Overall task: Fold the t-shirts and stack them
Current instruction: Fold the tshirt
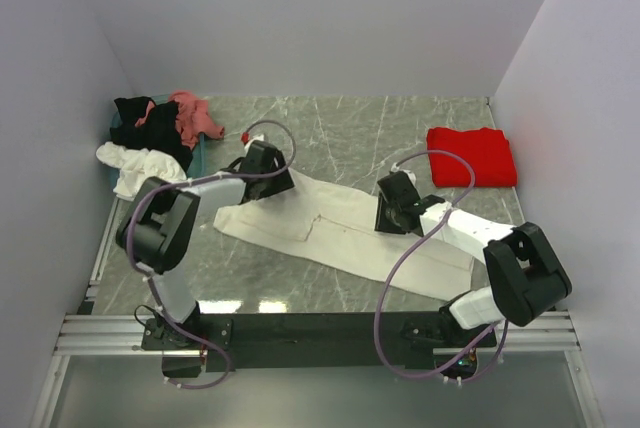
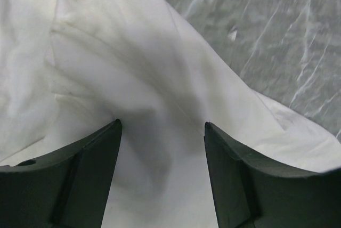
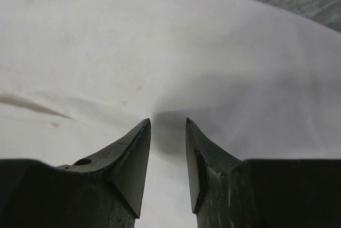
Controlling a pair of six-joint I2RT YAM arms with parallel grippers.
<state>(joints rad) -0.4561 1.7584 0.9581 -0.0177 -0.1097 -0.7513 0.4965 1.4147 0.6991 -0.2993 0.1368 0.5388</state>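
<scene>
A large pair of cream trousers lies in a long diagonal band across the grey marble table [image 1: 380, 128]. My left gripper [image 1: 262, 180] is down on the band's upper left end. In the left wrist view its jaws [image 2: 162, 124] stand wide open over rumpled cream cloth [image 2: 133, 68], with nothing pinched between them. My right gripper [image 1: 395, 210] hovers over the middle of the band. Its jaws [image 3: 168, 121] are open by a narrow gap above smooth cream cloth [image 3: 160, 41]. A folded red t-shirt [image 1: 472, 156] lies at the back right.
A loose heap sits at the back left: black cloth [image 1: 150, 128], pink cloth [image 1: 190, 113] and white cloth [image 1: 135, 166], partly in a teal bin [image 1: 200, 156]. White walls close in the table on the left, back and right.
</scene>
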